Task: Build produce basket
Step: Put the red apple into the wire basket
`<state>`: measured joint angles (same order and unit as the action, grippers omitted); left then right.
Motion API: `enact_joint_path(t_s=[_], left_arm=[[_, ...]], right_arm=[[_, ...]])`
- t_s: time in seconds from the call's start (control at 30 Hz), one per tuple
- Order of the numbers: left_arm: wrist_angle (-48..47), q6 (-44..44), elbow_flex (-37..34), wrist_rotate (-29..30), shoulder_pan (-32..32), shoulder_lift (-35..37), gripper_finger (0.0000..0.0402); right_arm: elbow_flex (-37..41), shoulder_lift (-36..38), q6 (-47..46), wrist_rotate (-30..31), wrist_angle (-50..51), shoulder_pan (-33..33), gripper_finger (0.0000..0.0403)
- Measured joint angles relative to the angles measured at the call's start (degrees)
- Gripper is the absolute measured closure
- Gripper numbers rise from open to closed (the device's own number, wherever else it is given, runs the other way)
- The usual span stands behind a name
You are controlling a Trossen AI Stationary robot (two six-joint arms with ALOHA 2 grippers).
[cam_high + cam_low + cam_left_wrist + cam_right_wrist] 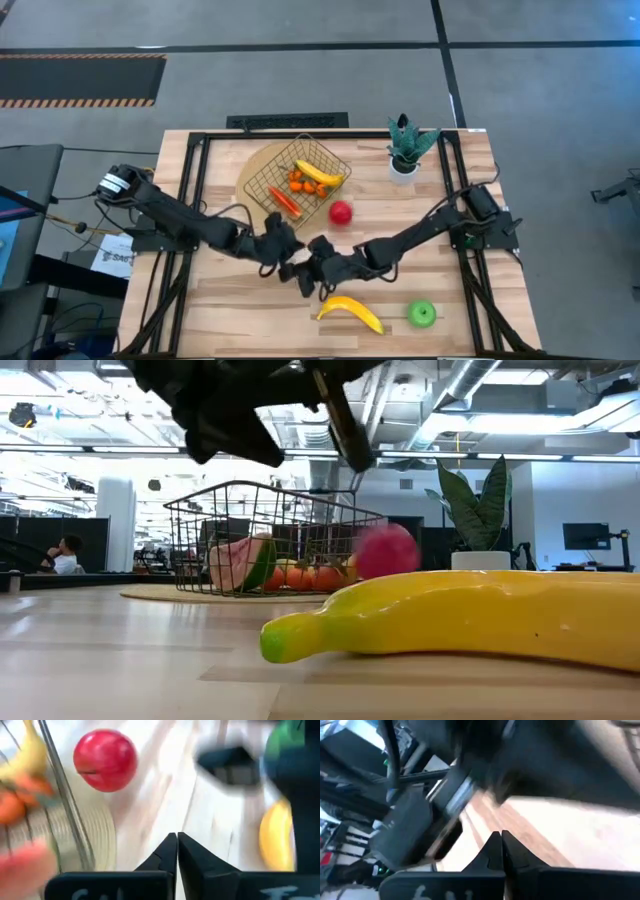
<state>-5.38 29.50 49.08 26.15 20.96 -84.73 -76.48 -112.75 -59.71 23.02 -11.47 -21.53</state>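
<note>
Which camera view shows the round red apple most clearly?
The left wrist view: the round red apple is in full view, unobstructed, beside the wire-mesh basket. The high view shows it small; the low view, a blurred red-pink blob behind the banana; the right wrist view, nothing.

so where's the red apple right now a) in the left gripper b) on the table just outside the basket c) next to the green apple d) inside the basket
b: the red apple sits on bare wood just beside the basket, held by neither gripper.
</note>
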Motion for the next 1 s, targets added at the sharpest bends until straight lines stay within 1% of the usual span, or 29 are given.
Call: enact_joint_path(t_s=[0.13,0.2,0.27,0.37,0.47,0.6,0.7,0.83,1.0], left_arm=[[-9.7,-2.41,5.85,-0.89,0.46,-0.64,0.0401],[-11.78,-2.45,7.49,-1.19,1.19,-0.66,0.0401],[-12.55,-2.22,7.74,-0.27,1.97,-0.64,0.0401],[-14.15,-0.58,7.74,0.52,2.97,-0.66,0.0401],[-16.4,2.1,7.72,0.16,4.06,-0.68,0.0402],[-13.99,2.76,7.72,0.16,5.94,-0.68,0.0402],[-12.52,3.09,7.72,0.2,7.28,-0.68,0.0402],[-12.76,4.07,7.72,0.22,8.06,-0.68,0.0402],[-13.34,4.5,7.72,0.05,8.65,-0.68,0.0402]], right_arm=[[-1.4,0.08,0.22,3.25,4.8,-1.45,0.0402],[-2.14,0.28,0.11,5.24,8.62,-2.26,0.0402],[-3.51,0.44,-0.48,6.32,12.71,-2.89,0.0402],[-6.06,0.77,-0.74,7.26,21.12,-3.5,0.0402],[-9.1,1.14,-3.21,8.68,33.0,-3.31,0.0402],[-12.69,1.15,-9.97,8.87,54.1,-3.21,0.0402],[-14.01,1.36,-14.3,8.89,64.4,-3.76,0.0402],[-15.63,2.55,-20.43,9.97,75.35,-5.16,0.0402],[-16.62,4.49,-35.49,10.25,94.06,-9.05,0.0403]])
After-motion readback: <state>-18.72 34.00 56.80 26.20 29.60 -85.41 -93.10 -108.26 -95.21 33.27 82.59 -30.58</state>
